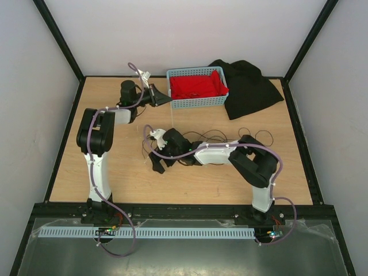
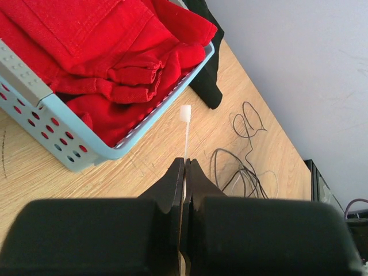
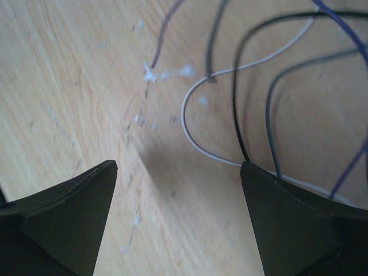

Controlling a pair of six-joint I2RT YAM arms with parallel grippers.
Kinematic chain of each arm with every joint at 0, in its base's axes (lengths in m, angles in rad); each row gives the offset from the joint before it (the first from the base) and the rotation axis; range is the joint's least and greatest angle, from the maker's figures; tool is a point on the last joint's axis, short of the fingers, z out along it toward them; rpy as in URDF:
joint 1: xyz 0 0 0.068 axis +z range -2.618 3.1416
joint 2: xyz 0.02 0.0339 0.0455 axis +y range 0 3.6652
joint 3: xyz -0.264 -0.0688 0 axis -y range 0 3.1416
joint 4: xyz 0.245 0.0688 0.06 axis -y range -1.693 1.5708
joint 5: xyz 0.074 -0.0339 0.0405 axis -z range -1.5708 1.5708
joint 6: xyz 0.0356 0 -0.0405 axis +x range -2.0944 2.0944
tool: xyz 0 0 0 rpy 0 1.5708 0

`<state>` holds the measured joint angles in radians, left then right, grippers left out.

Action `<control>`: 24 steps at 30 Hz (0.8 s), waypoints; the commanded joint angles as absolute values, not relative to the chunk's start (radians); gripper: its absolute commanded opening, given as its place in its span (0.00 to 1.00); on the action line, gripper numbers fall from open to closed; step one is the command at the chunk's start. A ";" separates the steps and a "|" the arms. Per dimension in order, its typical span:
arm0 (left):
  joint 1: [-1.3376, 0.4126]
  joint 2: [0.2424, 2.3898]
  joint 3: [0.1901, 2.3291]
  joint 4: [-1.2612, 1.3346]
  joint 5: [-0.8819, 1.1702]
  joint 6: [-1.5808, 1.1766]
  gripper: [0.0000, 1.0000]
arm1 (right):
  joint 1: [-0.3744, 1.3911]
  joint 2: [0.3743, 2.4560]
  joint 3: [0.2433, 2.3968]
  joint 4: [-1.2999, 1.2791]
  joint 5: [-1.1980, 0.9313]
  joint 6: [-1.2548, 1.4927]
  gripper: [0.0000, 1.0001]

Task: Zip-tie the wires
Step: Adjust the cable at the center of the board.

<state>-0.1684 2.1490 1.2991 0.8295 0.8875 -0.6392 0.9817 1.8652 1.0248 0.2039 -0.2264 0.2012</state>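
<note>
My left gripper (image 2: 187, 163) is shut on the zip tie (image 2: 186, 133), a thin white strip that sticks out past the fingertips, its square head near the blue basket. In the top view the left gripper (image 1: 166, 100) hangs at the basket's near left corner. The wires (image 1: 214, 138) lie as a loose tangle of black and whitish loops on the table, right of centre. My right gripper (image 1: 153, 155) is low over the table at the tangle's left end, open. In its wrist view the right gripper (image 3: 178, 168) has only bare wood between its fingers, and wires (image 3: 196, 146) curl beside the right finger.
The blue basket (image 1: 197, 103) stands at the back centre with a red cloth (image 1: 195, 86) in it. A black cloth (image 1: 250, 92) lies to its right. More wire loops (image 1: 262, 135) lie further right. White walls with black frame bars enclose the table.
</note>
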 commanded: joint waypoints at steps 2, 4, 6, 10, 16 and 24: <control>-0.157 2.144 1.280 0.883 0.899 -0.606 0.00 | 0.986 1.977 1.130 0.120 -0.150 0.097 0.99; -0.151 2.147 1.279 0.883 0.898 -0.601 0.00 | 0.985 1.988 1.165 0.090 -0.150 0.085 0.99; -0.147 2.151 1.278 0.884 0.899 -0.603 0.00 | 0.985 1.969 1.163 0.083 -0.184 0.085 0.99; -0.144 2.156 1.280 0.888 0.906 -0.590 0.00 | 0.985 1.869 1.077 0.109 -0.259 0.097 0.99; -0.145 2.167 1.277 0.895 0.908 -0.588 0.00 | 0.970 1.623 0.956 0.093 -0.321 0.124 0.99; -0.153 2.168 1.252 0.896 0.899 -0.567 0.00 | 0.806 1.336 0.838 0.066 -0.343 0.103 0.99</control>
